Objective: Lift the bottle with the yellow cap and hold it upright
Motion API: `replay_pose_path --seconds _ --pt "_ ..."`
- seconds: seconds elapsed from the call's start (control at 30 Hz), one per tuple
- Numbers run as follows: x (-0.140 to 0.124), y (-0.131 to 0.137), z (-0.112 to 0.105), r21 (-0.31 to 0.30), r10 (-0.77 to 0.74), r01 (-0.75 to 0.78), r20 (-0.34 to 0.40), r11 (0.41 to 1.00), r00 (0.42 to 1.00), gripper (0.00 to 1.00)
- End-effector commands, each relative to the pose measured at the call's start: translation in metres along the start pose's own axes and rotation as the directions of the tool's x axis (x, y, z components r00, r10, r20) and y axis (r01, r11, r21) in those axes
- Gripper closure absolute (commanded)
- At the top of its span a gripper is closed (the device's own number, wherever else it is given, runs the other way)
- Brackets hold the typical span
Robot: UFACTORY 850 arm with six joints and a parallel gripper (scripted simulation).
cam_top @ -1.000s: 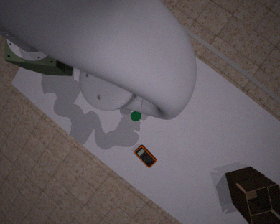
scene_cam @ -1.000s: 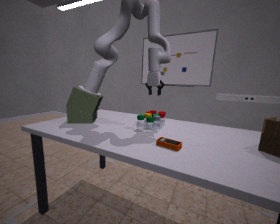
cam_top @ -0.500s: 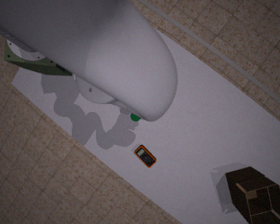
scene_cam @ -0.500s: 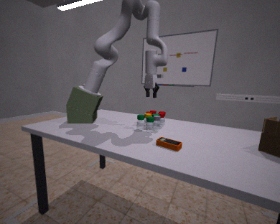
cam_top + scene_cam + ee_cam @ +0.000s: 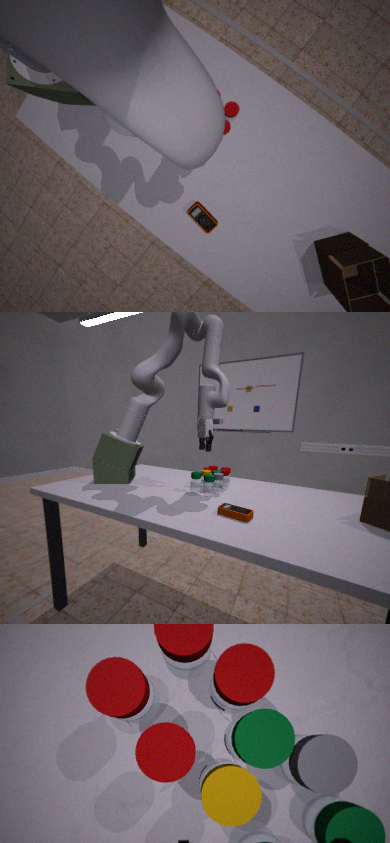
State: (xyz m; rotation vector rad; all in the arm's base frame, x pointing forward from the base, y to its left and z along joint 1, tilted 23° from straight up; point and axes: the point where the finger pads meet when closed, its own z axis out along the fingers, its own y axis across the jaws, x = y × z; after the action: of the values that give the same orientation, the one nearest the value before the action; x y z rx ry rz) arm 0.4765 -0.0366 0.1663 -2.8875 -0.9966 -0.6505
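Observation:
The bottle with the yellow cap (image 5: 231, 795) stands upright in a tight cluster of bottles on the white table. In the wrist view it is low and right of centre, with a red-capped bottle (image 5: 166, 752) to its left, a green-capped one (image 5: 264, 737) above it and a grey-capped one (image 5: 327, 763) to the right. In the exterior view the yellow cap (image 5: 206, 472) shows in the middle of the cluster. My gripper (image 5: 205, 444) hangs open and empty well above the cluster, pointing down. In the overhead view the arm hides most bottles; only red caps (image 5: 231, 109) peek out.
Several more red-capped bottles (image 5: 117, 687) and another green-capped one (image 5: 354, 825) stand around. An orange multimeter (image 5: 235, 512) lies on the table in front of the cluster. A dark cardboard box (image 5: 377, 502) stands at the right end. The green robot base (image 5: 116, 458) is at the left.

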Motion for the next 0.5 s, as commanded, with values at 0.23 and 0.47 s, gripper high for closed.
replay_pose_path --seconds 0.23,0.47 --pt "-0.0096 -0.0035 0.0047 -0.008 0.086 -0.086 0.015 0.996 0.996 0.21" --pt "-0.0084 -0.0032 0.0058 -0.006 0.08 -0.08 0.013 0.997 0.997 0.21"
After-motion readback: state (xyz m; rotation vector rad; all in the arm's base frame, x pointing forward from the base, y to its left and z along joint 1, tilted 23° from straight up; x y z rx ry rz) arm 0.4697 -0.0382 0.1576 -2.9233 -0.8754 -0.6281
